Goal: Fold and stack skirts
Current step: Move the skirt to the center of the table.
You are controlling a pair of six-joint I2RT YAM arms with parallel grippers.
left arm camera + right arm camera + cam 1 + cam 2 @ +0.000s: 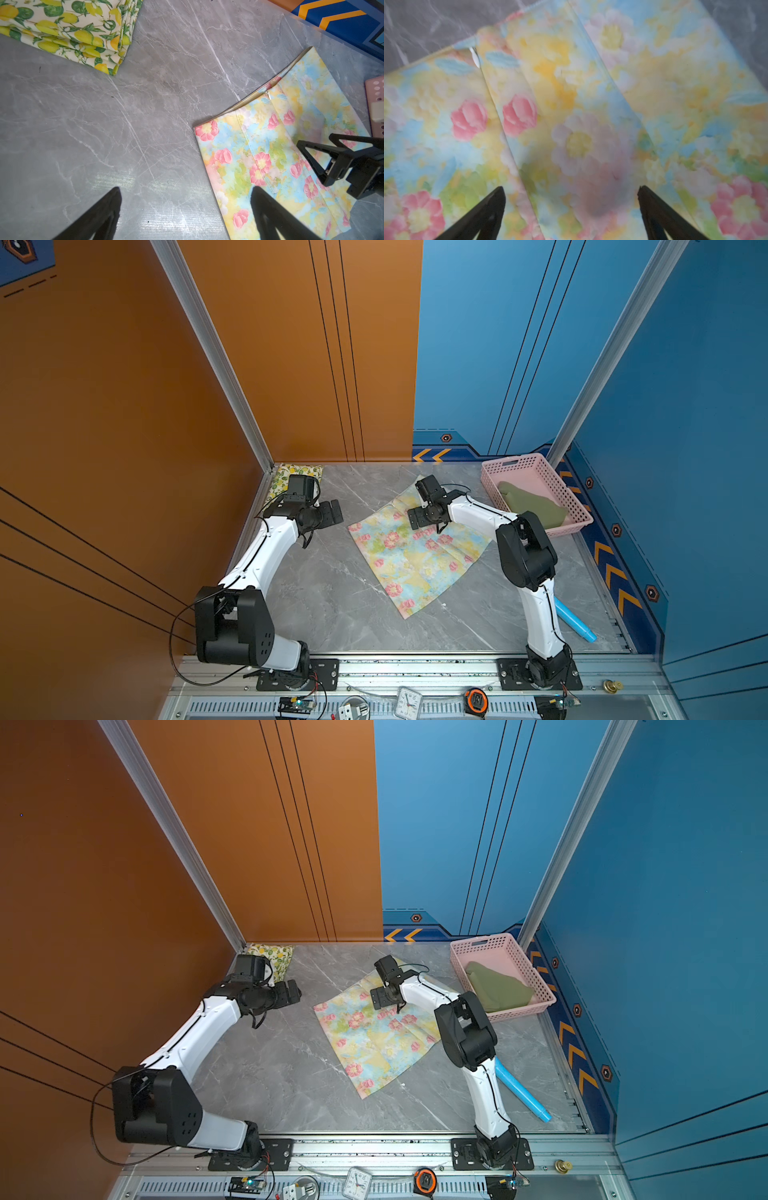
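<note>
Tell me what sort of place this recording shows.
Probably a purpose-built robot booth, not a home: orange-and-blue wall panels on aluminium posts, a grey marble-look tabletop, and two white-and-black arms bolted to a metal front rail.

Plenty of bare grey marble worktop [332,614] open near left and centre, running up the far middle between the folded lemon-print skirt [299,469] in the far left corner and the pastel floral skirt [415,564] spread flat at centre. Far right corner blocked: pink perforated plastic basket [513,467] holding the olive green skirt [536,504]. Near right, a blue plastic tube [577,624] lies beside the right arm [540,614].
</note>
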